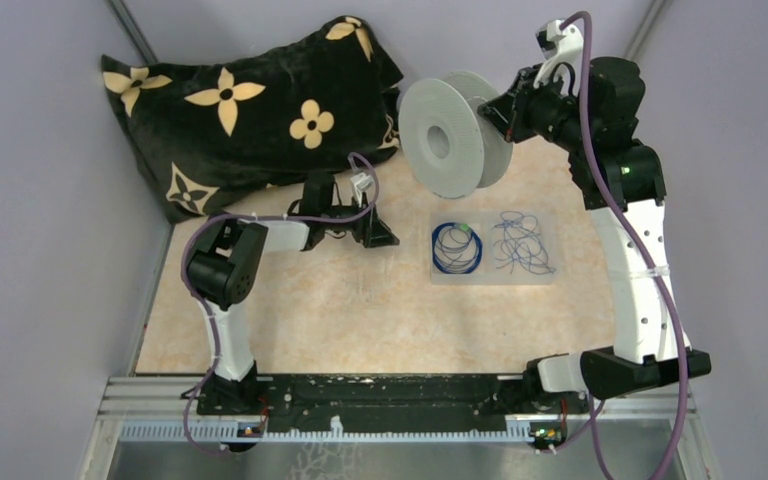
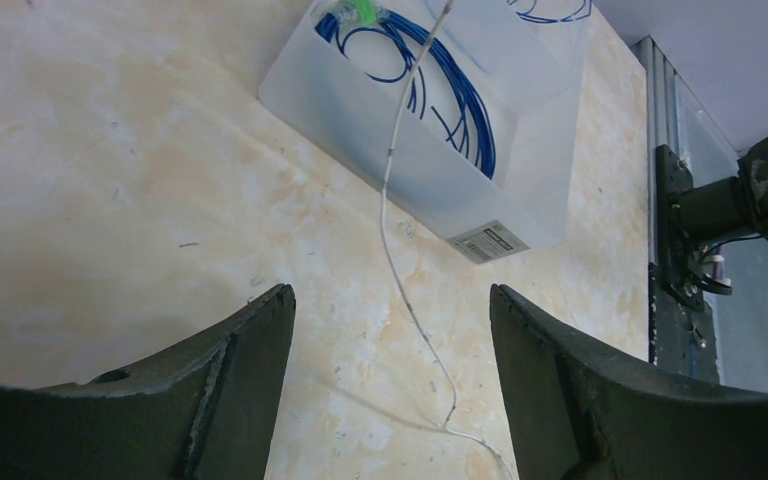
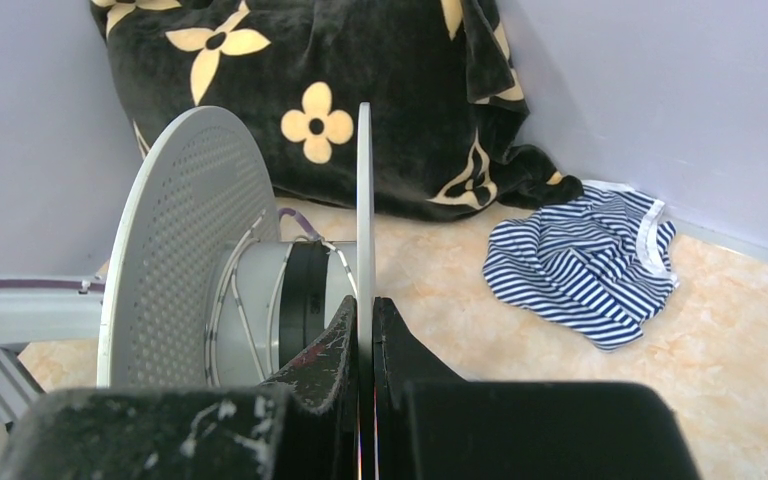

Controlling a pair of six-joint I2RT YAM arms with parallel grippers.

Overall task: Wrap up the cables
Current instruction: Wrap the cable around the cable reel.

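Jaws of the left gripper [image 2: 392, 300] stand released, straddling the whitish cable [image 2: 388, 215]. Its long axis runs away toward the tray [image 2: 535, 170] holding the blue coil [image 2: 465, 105]; the cable apparently lies untouched. Farther off, the right gripper [image 3: 364, 315] is clenched on the spool [image 3: 190, 230] rim.

The only print I can find is a small white label [image 2: 488, 241] stuck on my clear plastic tray [image 2: 545, 170]. It sits low on the outer wall at the tray's near left corner, beside the compartment that holds the coiled blue cables [image 2: 457, 96]. My left wrist camera shows a dark barcode block on it with fine print alongside. The characters are too small and blurred for me to read any word or number. The black blanket [image 1: 250, 110] at the table's far left corner carries yellow four-petal flower marks. These are a pattern only, with no letters I can read.
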